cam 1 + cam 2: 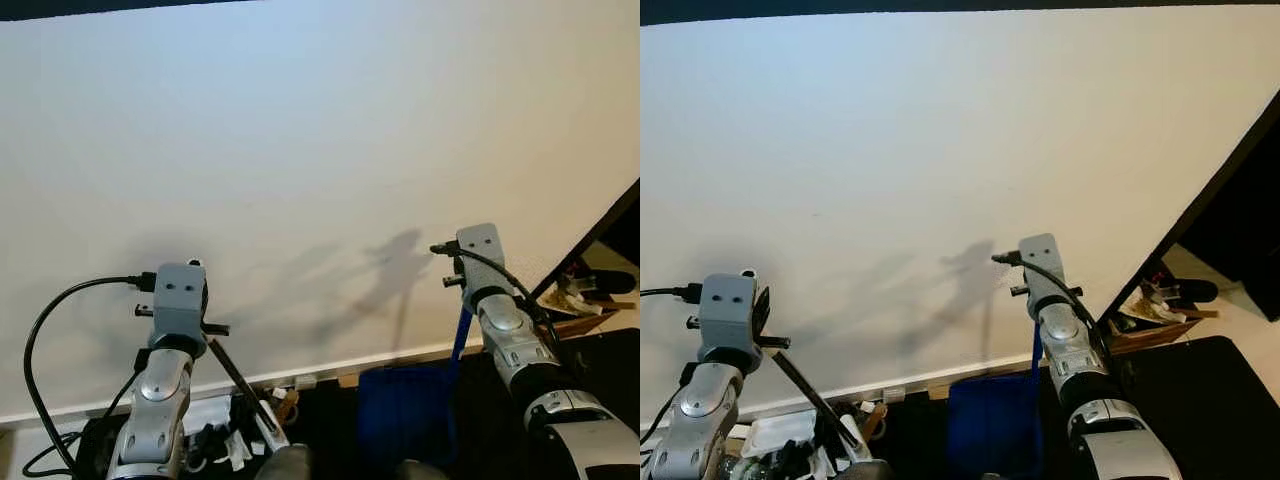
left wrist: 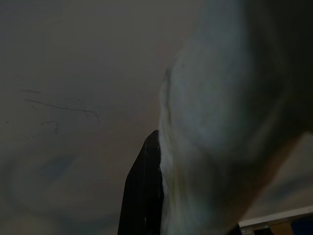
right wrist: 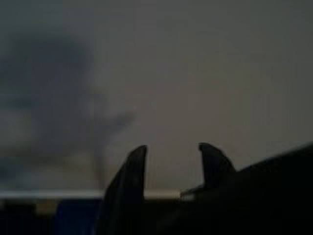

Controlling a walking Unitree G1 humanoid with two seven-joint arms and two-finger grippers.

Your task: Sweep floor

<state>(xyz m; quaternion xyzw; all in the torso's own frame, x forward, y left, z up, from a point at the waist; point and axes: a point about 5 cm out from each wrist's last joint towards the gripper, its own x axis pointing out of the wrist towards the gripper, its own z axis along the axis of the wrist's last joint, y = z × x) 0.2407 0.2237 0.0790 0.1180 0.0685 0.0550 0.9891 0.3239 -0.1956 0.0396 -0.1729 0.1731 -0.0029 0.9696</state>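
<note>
I face a white wall (image 1: 320, 150) at close range. My left gripper (image 2: 164, 147) is raised at the left, shut on a thin black broom handle (image 1: 232, 372). The handle slants down to white paper scraps (image 1: 235, 447) on the dark floor. One black finger (image 2: 144, 196) shows against a blurred pale shape in the dark left wrist view. My right gripper (image 3: 171, 156) is raised at the right, holding the blue stem (image 1: 463, 335) of a blue dustpan (image 1: 400, 410). The dustpan stands on the floor by the baseboard. The right fingertips stand slightly apart before the wall.
A white baseboard (image 1: 390, 357) runs along the wall's foot. Black cables (image 1: 45, 330) loop at the far left. A wooden box of clutter (image 1: 585, 305) sits at the right under a dark slanted panel (image 1: 620, 215). A dark mat (image 1: 600, 360) covers the floor there.
</note>
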